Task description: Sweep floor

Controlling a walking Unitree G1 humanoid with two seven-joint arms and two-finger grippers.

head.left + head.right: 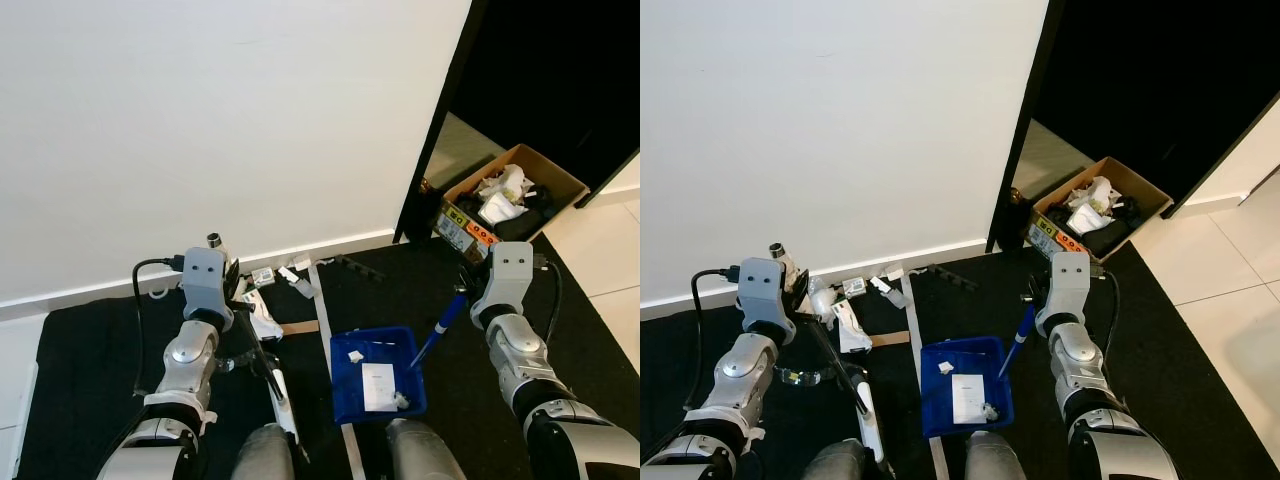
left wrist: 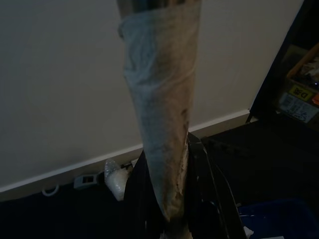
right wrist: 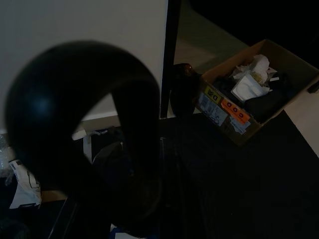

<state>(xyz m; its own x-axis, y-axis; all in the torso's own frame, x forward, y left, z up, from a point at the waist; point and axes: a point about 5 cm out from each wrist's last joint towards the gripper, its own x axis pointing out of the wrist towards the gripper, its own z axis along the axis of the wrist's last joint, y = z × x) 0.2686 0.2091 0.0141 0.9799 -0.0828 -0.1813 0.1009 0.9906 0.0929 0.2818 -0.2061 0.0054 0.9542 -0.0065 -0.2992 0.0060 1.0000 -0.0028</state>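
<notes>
A broom is gripped in the left gripper, its fingers closed on the upper part of the handle. The handle slants down from the fingers to a white head that rests on the black mat, just left of the blue dustpan. In the left wrist view the handle is seen close up as a pale, tape-wrapped shaft running straight out between the dark fingers.

The dustpan's blue handle is held by the right gripper, fingers closed around its top end. The pan itself lies flat on the mat, beside a pale strip that crosses the mat. A slip of paper and a few white scraps are contained in it.

Litter is scattered on the mat near its far edge, along the skirting of the white wall: wrappers, white scraps and a brown strip.

A cardboard box full of rubbish is seen past the mat's far right corner, in the dark doorway. Its labelled side is shown more plainly in the right wrist view, where a large dark ring, blurred and close to the lens, covers much of the picture.
</notes>
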